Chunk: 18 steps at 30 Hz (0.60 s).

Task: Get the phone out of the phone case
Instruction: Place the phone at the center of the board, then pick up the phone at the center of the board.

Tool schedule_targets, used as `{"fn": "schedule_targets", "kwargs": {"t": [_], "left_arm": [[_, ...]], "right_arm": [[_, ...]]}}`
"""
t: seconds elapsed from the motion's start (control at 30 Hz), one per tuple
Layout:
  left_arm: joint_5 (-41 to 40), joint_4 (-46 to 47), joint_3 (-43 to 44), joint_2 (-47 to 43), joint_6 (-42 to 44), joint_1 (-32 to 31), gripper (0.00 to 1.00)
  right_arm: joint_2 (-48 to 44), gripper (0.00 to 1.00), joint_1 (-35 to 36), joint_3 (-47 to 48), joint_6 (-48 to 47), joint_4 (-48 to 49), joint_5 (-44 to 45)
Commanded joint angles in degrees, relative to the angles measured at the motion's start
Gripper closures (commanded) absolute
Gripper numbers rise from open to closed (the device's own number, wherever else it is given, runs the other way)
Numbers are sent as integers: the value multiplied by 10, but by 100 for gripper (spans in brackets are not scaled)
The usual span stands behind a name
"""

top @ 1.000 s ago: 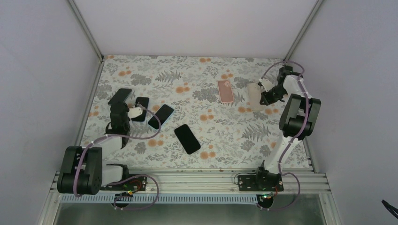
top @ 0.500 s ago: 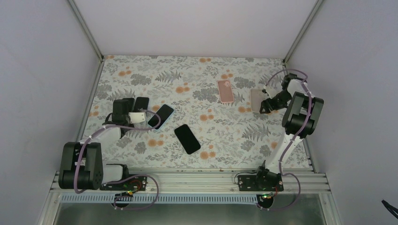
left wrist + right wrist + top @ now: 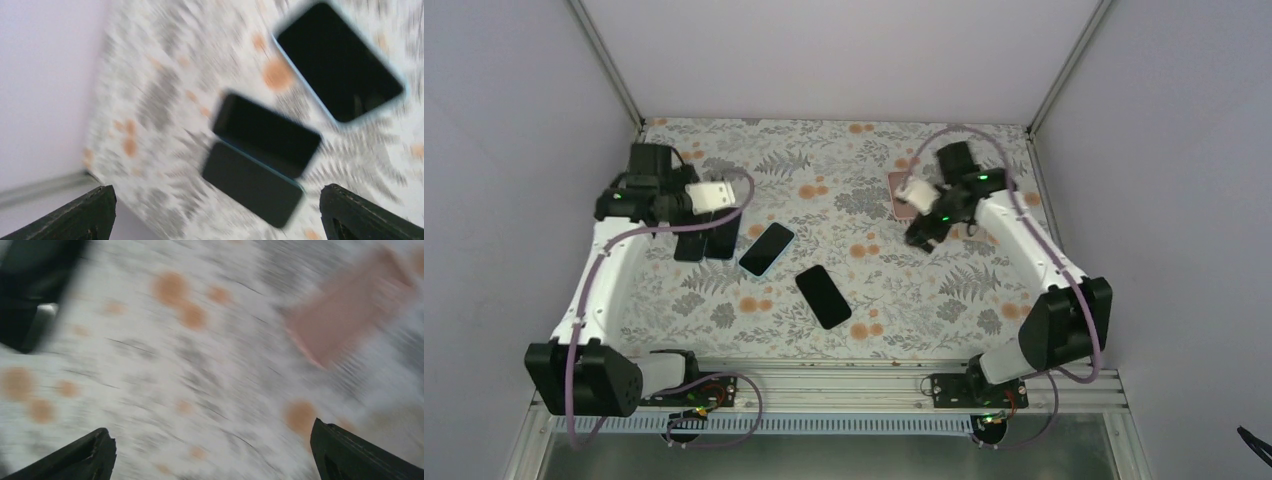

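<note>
Your left fingers [image 3: 95, 210] stand spread to the corners of the wrist view with nothing between them, so the left gripper [image 3: 215, 217] is wide open and empty, hanging above the left side of the table [image 3: 864, 150]. Right below it lie two dark flat pieces, a black phone [image 3: 267, 132] overlapping a dark slab [image 3: 250, 185] with a thin blue edge. The blur hides whether that slab is a phone or a case. Just to their right lies the blue-cased phone [image 3: 767, 248], screen up, phone and case together, apart from both grippers. Nearer and further right, a lone black phone [image 3: 823, 296] lies toward the middle. Your right fingers [image 3: 90, 455] are spread just as wide and hold nothing. The right gripper [image 3: 212, 455] hangs over the table right of centre, just near of a pink case [image 3: 350, 320] that lies back up, partly covered by the wrist in the top view. Whether a phone sits inside it, you cannot tell.
</note>
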Motion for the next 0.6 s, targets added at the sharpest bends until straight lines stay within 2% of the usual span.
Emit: {"fn": "schedule_targets", "kwargs": {"t": [0.0, 0.07, 0.2, 0.27, 0.37, 0.57], "left_arm": [[205, -81, 127, 0, -94, 0, 0], [226, -44, 137, 0, -132, -2, 0], [190, 57, 107, -18, -191, -2, 0], [164, 89, 88, -24, -206, -2, 0], [131, 113, 67, -26, -221, -2, 0], [117, 127, 46, -28, -243, -2, 0]], "right_arm": [[31, 0, 131, -18, 72, -66, -153], [43, 0, 188, -32, 143, -31, -168], [39, 0, 310, -93, 319, 103, -10], [43, 0, 355, -107, 348, 127, -12], [68, 0, 390, -100, 383, 143, -6], [172, 0, 393, -41, 411, 144, 1]]}}
